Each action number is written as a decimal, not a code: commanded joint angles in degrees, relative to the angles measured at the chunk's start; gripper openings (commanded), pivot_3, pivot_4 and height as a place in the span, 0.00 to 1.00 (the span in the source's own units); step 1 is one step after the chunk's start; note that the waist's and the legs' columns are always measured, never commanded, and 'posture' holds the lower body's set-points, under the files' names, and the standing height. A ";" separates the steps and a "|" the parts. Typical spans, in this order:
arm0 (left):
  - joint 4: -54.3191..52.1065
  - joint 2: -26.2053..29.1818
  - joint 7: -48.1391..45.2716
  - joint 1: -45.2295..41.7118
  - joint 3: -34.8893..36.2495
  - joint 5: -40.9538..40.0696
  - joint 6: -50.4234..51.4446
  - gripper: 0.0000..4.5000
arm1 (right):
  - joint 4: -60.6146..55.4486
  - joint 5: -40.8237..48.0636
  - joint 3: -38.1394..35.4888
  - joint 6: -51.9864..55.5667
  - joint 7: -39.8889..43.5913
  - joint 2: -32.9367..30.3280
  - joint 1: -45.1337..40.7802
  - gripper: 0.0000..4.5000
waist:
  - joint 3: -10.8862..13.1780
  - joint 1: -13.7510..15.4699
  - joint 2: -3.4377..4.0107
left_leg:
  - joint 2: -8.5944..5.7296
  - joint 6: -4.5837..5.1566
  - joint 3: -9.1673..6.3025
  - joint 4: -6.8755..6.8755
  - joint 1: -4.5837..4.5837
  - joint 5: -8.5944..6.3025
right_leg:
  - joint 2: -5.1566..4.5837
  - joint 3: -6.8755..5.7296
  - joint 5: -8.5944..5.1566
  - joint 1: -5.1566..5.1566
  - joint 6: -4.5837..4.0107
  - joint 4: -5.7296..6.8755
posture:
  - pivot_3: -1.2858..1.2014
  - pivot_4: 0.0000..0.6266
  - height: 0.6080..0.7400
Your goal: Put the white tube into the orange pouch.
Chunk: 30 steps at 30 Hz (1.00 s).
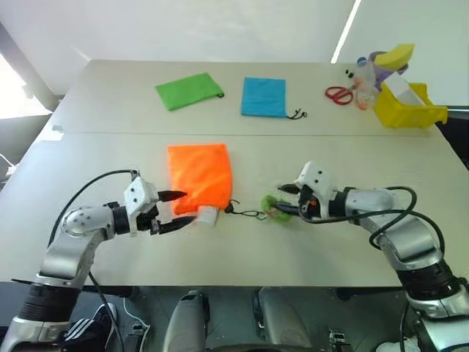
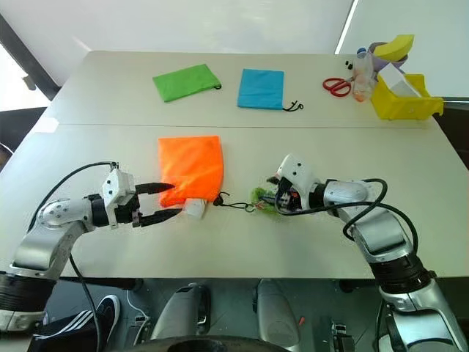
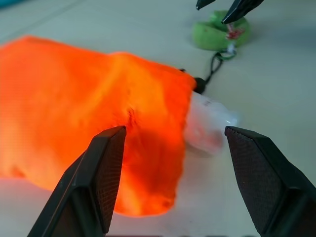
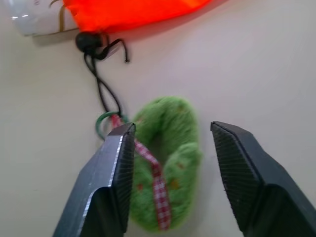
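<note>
The white tube (image 3: 207, 123) is lying mostly inside the orange pouch (image 1: 199, 174) on the desk (image 1: 330, 242), its end poking out. Both claws, left (image 1: 179, 210) and right (image 4: 170, 163), are hanging spread, gripping nothing. Likely next: nudging the tube fully inside.

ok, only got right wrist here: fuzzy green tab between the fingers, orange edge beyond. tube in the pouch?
Observer: Partly. The white tube has one end poking out of the mouth of the orange pouch.
Operator: left arm?
Observer: The left gripper is open, its fingers straddling the pouch corner by that tube end, closed on nothing.
Operator: other pouches close by?
Observer: No. The green pouch and the blue pouch lie flat at the far side of the table.
</note>
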 commanded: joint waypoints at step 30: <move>0.02 -2.36 5.89 -0.49 -0.24 5.24 -5.64 0.01 | -5.99 1.67 13.24 -8.20 4.19 11.72 2.12 0.58 | -0.01 -0.40 -0.01 | 0.04 0.02 -0.03 -0.01 0.01 0.02 | 0.05 -0.02 0.08 0.01 0.05 0.02 | 0.52 0.24 1.00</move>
